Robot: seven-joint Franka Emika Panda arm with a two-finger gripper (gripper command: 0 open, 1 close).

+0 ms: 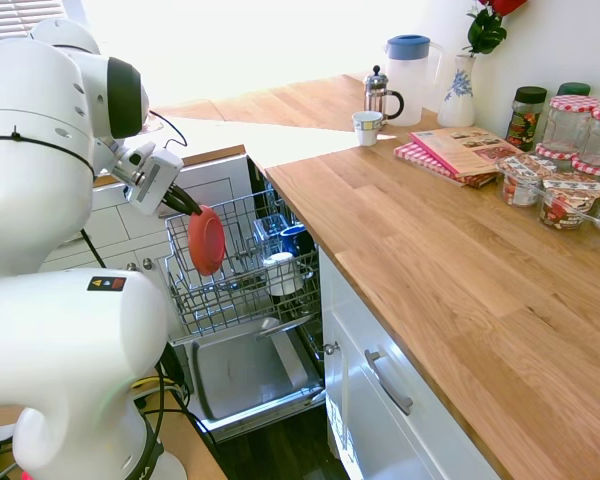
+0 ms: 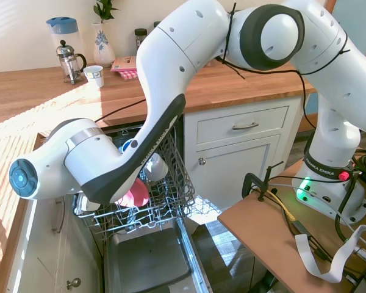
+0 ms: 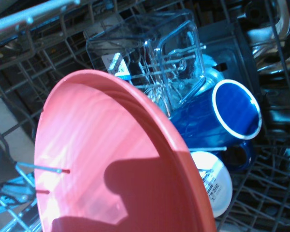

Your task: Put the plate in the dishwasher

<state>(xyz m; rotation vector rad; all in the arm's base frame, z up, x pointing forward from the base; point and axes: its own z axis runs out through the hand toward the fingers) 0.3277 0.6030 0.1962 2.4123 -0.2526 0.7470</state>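
- The end effector (image 1: 187, 204) hangs over the pulled-out wire rack (image 1: 242, 262) of the dishwasher (image 1: 250, 370), its dark fingers pinching the top edge of the plate (image 1: 206, 240).
- The plate stands on edge, nearly upright, with its lower part down inside the rack toward the left side in the first exterior view; whether it touches the wires there cannot be told.
- In the second exterior view the arm hides most of the plate (image 2: 134, 195); only a pink patch shows beneath it, above the rack (image 2: 171, 189).
- The wrist view shows the plate (image 3: 111, 174) tilted in front of a clear plastic container (image 3: 154, 58), a blue mug (image 3: 227, 116) lying on its side and a white cup (image 3: 215, 186), all in the rack.
- The dishwasher door (image 1: 245, 375) lies dropped open below the rack.
- On the wooden desk (image 1: 460, 280) to the right, far from the rack, stand a white cup (image 1: 367, 127), a French press (image 1: 380, 95), a jug with a blue lid (image 1: 412, 65), a vase (image 1: 458, 90) and several jars (image 1: 570, 125); a book (image 1: 470, 148) lies on a red-checked cloth (image 1: 420, 158).
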